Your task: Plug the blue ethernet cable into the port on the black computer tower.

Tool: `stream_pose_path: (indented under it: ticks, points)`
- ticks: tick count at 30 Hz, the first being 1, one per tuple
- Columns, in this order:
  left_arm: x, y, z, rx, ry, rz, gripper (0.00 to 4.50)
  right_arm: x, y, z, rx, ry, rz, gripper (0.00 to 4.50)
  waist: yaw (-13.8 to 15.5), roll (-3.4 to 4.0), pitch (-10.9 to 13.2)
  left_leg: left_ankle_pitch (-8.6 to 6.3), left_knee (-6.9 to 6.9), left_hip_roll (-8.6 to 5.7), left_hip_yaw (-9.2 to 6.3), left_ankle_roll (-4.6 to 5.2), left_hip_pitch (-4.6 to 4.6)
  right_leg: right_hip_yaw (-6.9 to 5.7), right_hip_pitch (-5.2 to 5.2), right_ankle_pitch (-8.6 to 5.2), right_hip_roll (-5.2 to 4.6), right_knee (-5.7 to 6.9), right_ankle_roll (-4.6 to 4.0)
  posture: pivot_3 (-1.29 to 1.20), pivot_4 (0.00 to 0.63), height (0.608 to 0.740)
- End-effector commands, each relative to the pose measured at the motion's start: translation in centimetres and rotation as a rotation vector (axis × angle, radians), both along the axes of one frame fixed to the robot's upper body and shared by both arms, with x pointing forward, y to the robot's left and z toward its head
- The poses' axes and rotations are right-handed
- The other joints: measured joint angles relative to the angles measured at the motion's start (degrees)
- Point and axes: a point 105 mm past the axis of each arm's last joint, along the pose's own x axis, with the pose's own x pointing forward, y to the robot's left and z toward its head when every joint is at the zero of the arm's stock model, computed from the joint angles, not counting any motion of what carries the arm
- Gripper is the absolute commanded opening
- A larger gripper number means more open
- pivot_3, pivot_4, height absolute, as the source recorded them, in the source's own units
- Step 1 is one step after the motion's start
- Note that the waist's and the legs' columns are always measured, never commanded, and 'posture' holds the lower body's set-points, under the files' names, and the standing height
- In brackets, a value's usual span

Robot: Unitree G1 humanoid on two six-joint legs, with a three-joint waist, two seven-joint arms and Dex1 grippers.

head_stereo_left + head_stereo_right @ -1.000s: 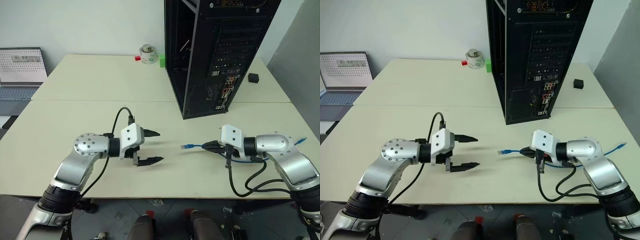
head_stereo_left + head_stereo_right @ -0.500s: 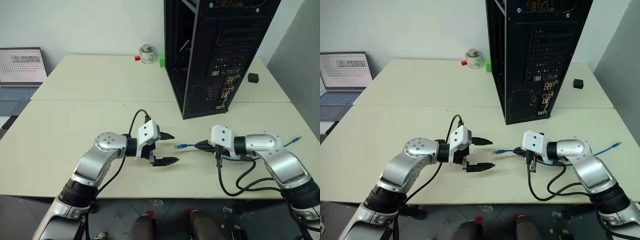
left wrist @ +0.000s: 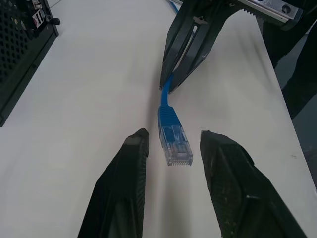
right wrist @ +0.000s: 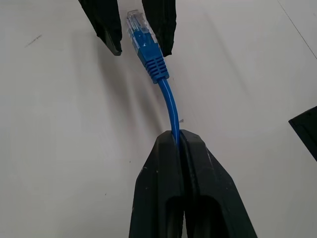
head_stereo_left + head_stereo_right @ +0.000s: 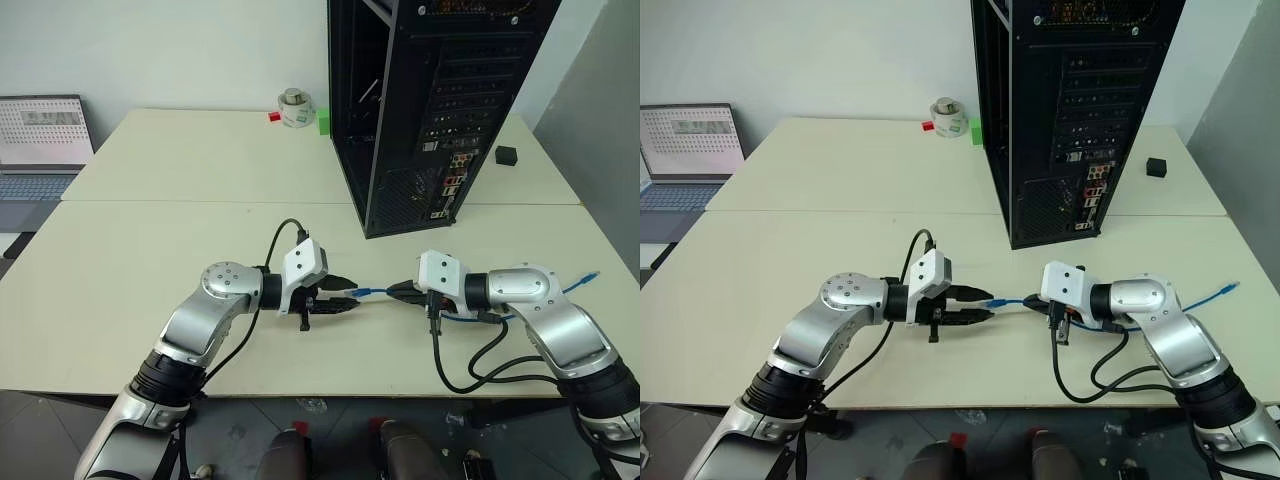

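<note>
Left wrist view: the clear plug of the blue ethernet cable (image 3: 171, 136) sits between the two fingers (image 3: 126, 173) of the left gripper (image 3: 171, 148), jaws narrowed but with a gap showing on each side — not yet clamped. Just behind the plug's boot, the right gripper (image 4: 178, 141) is pinched tight on the cord, so the plug sticks out a short way, unsupported, above the table (image 5: 200, 230).

Where things stand: the hand-over happens in front of the black computer tower (image 5: 440, 100), which is upright farther back on the table, rear panel facing the robot. Its port (image 5: 440, 212) should be among the low connector cluster; I cannot single it out.

Risks, as I judge them:
- Left fingers closing on the clear tip could press the latch tab or twist the plug, leaving it skewed for insertion.
- Closing off-centre would push the plug sideways — the short free length of cord bends easily.
- If the right gripper lets go before the left has a firm hold, the plug drops to the table.
- Slack cord trails off to the right; a snag there could drag the plug on the way to the tower.

View differences: the wrist views give the finger-to-plug gaps; the head views hide those but show the tower, the trailing cord and a laptop (image 5: 40, 140) far left.
</note>
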Motion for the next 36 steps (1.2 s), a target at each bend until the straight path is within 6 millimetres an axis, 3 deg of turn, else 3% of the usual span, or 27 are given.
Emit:
stream_pose_path:
  ticks: [1,3,8,11,16,21,26,36]
  points:
    - [0.0,-0.4,0.5,-0.001,-0.051,-0.02,0.69,-0.4,0.8,1.1,-0.004,-0.053,0.037,0.0,0.0,0.0,0.0,0.0,0.0,0.0,0.0,0.0,0.0,0.0,0.0,0.0,0.0,0.0,0.0,0.0,0.15,0.74]
    - [0.0,-0.3,0.4,0.005,-0.057,-0.022,0.3,-0.4,0.9,1.1,-0.008,-0.053,0.045,0.0,0.0,0.0,0.0,0.0,0.0,0.0,0.0,0.0,0.0,0.0,0.0,0.0,0.0,0.0,0.0,0.0,0.15,0.74]
    - [-0.1,-0.2,0.0,0.027,-0.083,-0.036,0.3,-0.5,1.0,1.1,-0.01,-0.058,0.058,0.0,0.0,0.0,0.0,0.0,0.0,0.0,0.0,0.0,0.0,-0.01,0.0,0.0,0.0,0.0,0.0,0.0,0.15,0.74]
    - [-0.1,-0.1,0.0,0.035,-0.122,-0.049,0.3,-0.7,0.8,1.1,-0.02,-0.056,0.076,0.57,0.0,0.0,0.0,0.0,0.0,0.0,0.0,0.0,0.0,-0.01,0.0,0.0,0.0,0.0,0.0,0.0,0.15,0.74]
    - [-0.4,0.2,-0.3,0.057,-0.209,-0.083,0.3,-1.4,-0.9,1.8,-0.035,-0.024,0.088,2.02,0.0,0.0,0.0,0.0,0.0,0.0,0.0,0.0,-0.01,-0.01,0.0,0.0,-0.02,-0.01,0.0,0.0,0.15,0.74]
    - [-1.0,0.1,0.2,0.017,-0.325,-0.124,0.3,-2.7,-2.1,3.1,0.06,0.09,0.078,3.2,0.1,0.0,0.0,0.0,0.0,0.01,-0.01,0.0,-0.01,0.0,0.0,0.0,-0.02,-0.02,0.0,0.0,0.15,0.74]
    - [-0.4,0.0,0.6,0.016,-0.631,-0.123,0.3,-3.7,-0.9,4.0,0.335,0.354,0.033,3.21,0.0,-0.01,0.0,0.0,0.0,0.02,0.01,0.0,-0.01,0.03,0.01,0.01,-0.03,-0.02,-0.02,0.0,0.15,0.74]
    - [-1.8,-0.1,1.4,-0.067,-1.001,-0.175,0.3,-2.4,1.0,3.6,0.52,0.521,-0.044,3.21,0.1,0.0,0.0,0.0,0.0,0.0,-0.04,0.01,-0.06,-0.04,0.0,0.01,-0.08,-0.03,-0.01,0.0,0.15,0.74]
